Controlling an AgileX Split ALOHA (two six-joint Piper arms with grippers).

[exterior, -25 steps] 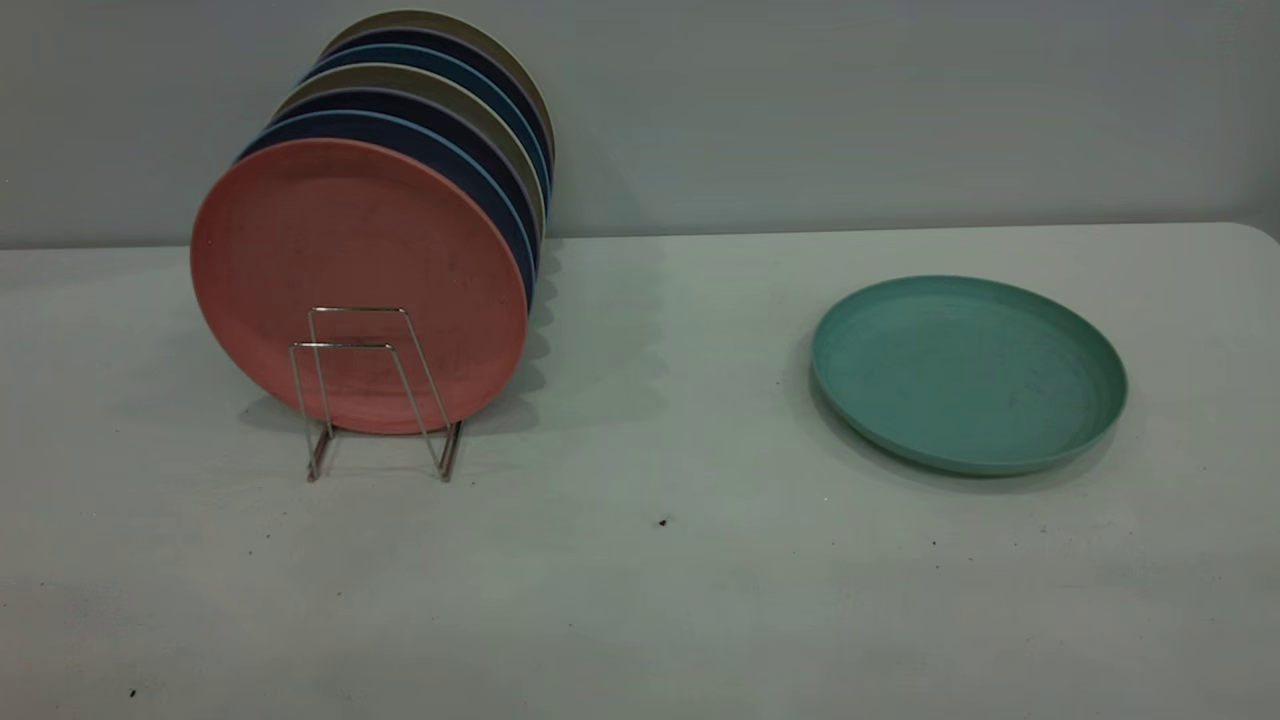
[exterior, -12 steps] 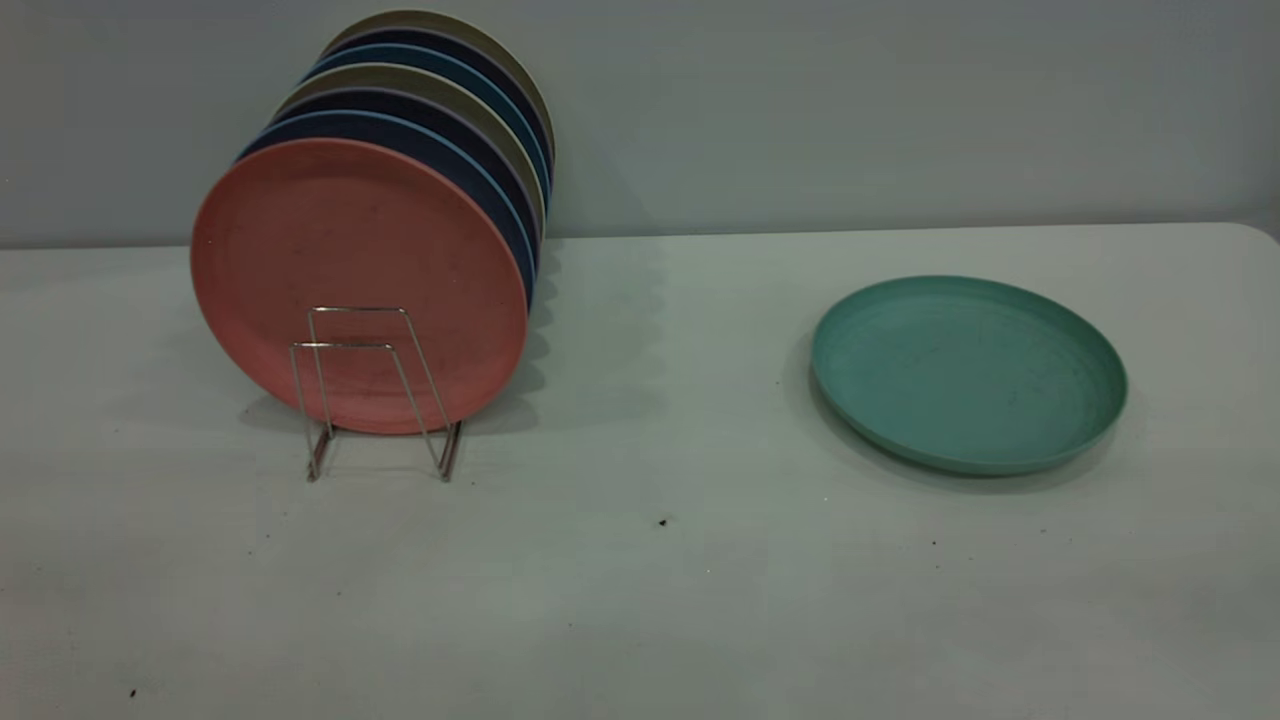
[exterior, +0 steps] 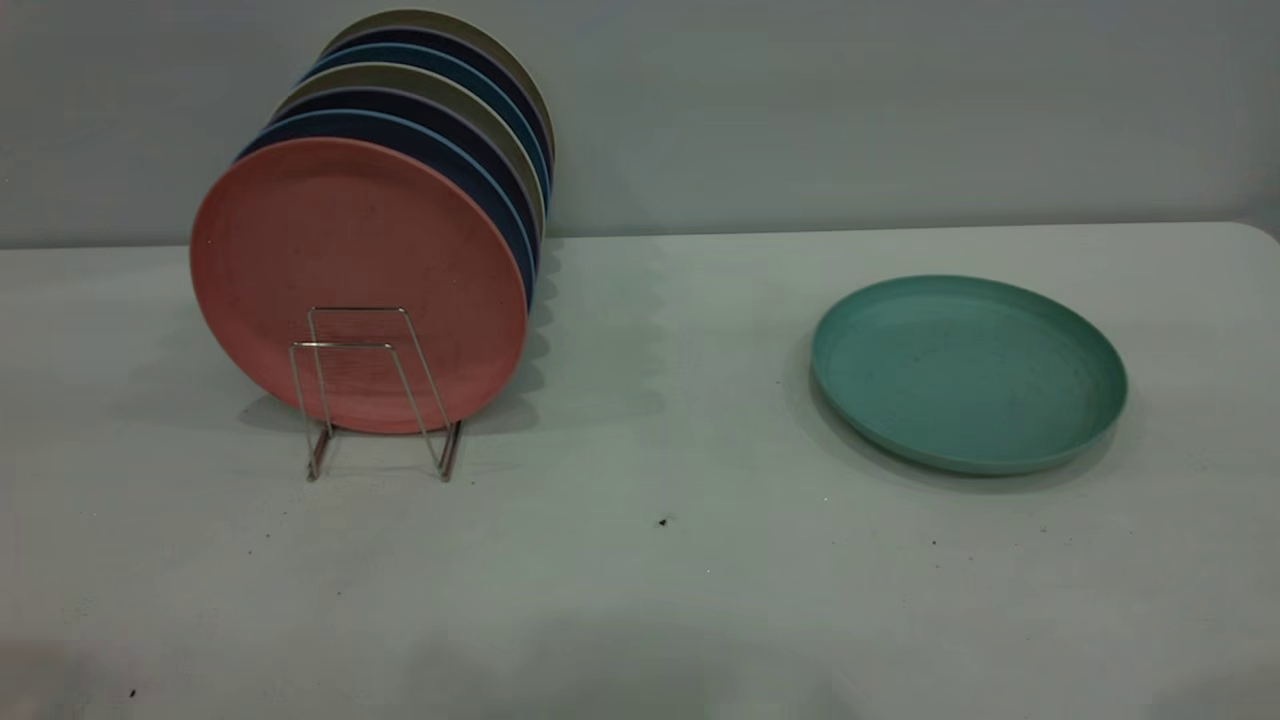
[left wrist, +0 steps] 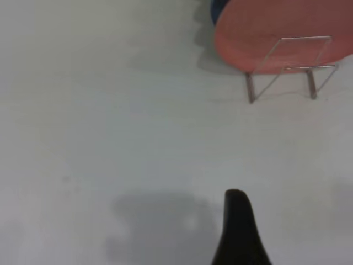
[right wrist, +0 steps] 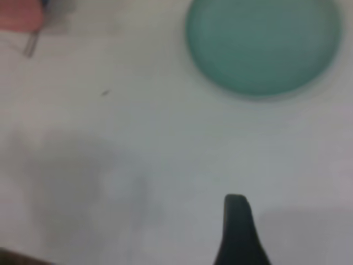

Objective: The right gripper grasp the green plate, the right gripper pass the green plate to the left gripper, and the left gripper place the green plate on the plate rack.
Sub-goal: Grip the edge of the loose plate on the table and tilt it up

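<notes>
The green plate (exterior: 968, 375) lies flat on the white table at the right; it also shows in the right wrist view (right wrist: 263, 47). The plate rack (exterior: 345, 345) stands at the left and holds several upright plates, with a salmon-pink plate (exterior: 350, 260) at the front. The rack's front wire loops stand free; they also show in the left wrist view (left wrist: 306, 67). Neither gripper shows in the exterior view. My left gripper (left wrist: 237, 221) hangs over bare table, well short of the rack. My right gripper (right wrist: 237, 226) hangs over bare table, well short of the green plate.
Behind the pink plate (left wrist: 265, 27) stand dark blue, light blue and olive plates (exterior: 440, 90). The table (exterior: 660, 600) runs back to a grey wall. Small dark specks (exterior: 662, 522) lie on the table between rack and green plate.
Faint shadows have spread along the table's front edge in the exterior view. The green plate and the rack have not moved.
</notes>
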